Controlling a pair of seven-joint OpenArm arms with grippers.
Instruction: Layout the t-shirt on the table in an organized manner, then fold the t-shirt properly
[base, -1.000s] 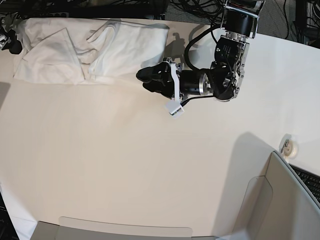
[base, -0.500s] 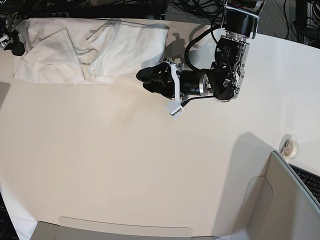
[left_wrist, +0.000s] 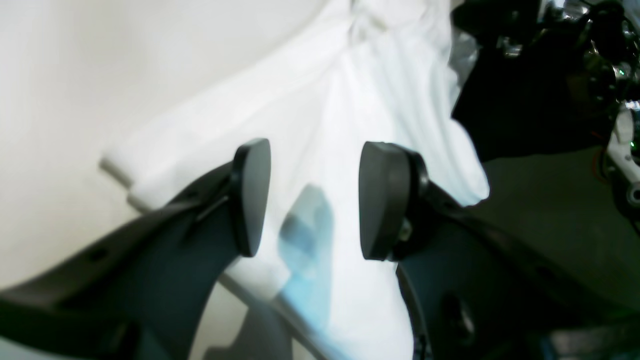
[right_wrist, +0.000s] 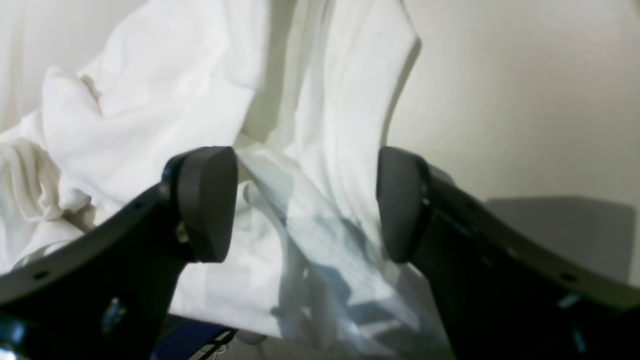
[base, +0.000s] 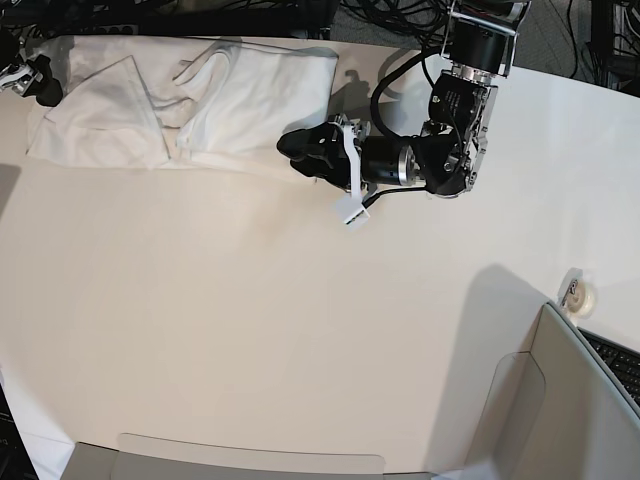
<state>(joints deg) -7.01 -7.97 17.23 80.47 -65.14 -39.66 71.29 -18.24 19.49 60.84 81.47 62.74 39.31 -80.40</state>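
The t-shirt (base: 200, 100) lies crumpled and bunched, plain white side up, at the far left of the table (base: 300, 330). My left gripper (base: 292, 152) reaches in high above the shirt's right edge. In the left wrist view it (left_wrist: 310, 200) stands open with shirt cloth (left_wrist: 350, 125) beyond and below its pads and nothing pinched. My right gripper (base: 35, 82) sits at the shirt's far left end. The right wrist view shows this gripper (right_wrist: 305, 200) wide open over folds of the t-shirt (right_wrist: 165, 110), holding nothing.
A grey panel (base: 580, 400) with a keyboard (base: 615, 362) fills the near right corner. A small white round object (base: 577, 293) sits beside it. A white tag (base: 350, 213) hangs from the left arm. Cables and dark equipment (base: 400, 20) lie behind the table's far edge.
The left gripper has shifted slightly toward the far edge, closer onto the shirt's right edge. The right gripper has edged farther over the shirt's left end. Both stay open.
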